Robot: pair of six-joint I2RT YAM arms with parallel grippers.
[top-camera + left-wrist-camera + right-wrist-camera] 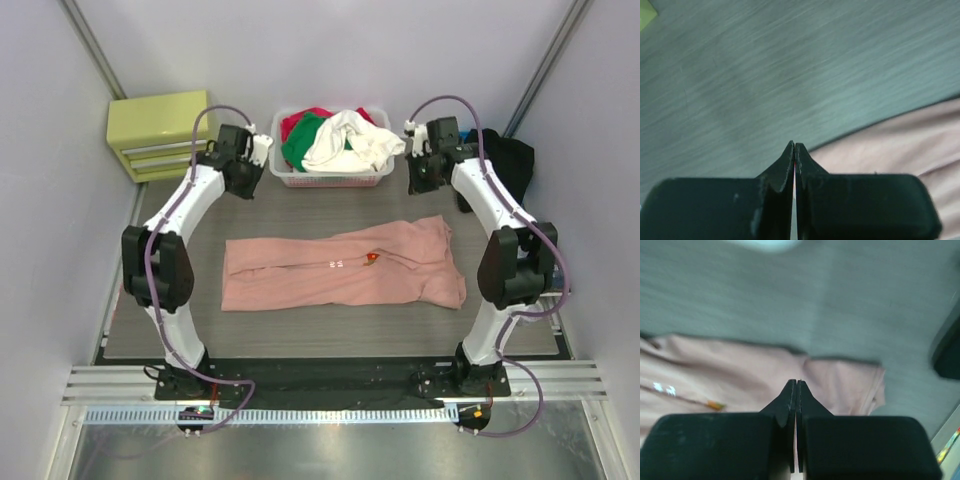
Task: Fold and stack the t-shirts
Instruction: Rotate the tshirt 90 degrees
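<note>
**Fig.** Both arms are hovering above the worktop (300,335), neither touching cloth.

- **L end effector** (794,146): it is hanging w/ fingers pressed together, gripping nothing. Bare worktop is lying under and ahead of its tips. An edge of the salmon-pink t-shirt (345,272) is showing just to its lower right in the wrist view.
- **R end effector** (796,383): it is likewise sitting closed and empty. A sleeve end of the salmon-pink t-shirt is lying just past its tips, w/ the small chest print off to its left.
- **Salmon-pink t-shirt:** it is lying flat as a long strip, closer to the arm bases than either end effector.
- **Black t-shirt** (512,158): it is lying bunched just outboard of the R end effector.
- **Other items:** a white basket (330,180) of mixed clothes is sitting btwn the two end effectors. A yellow drawer unit (160,135) is standing outboard of the L one.
</note>
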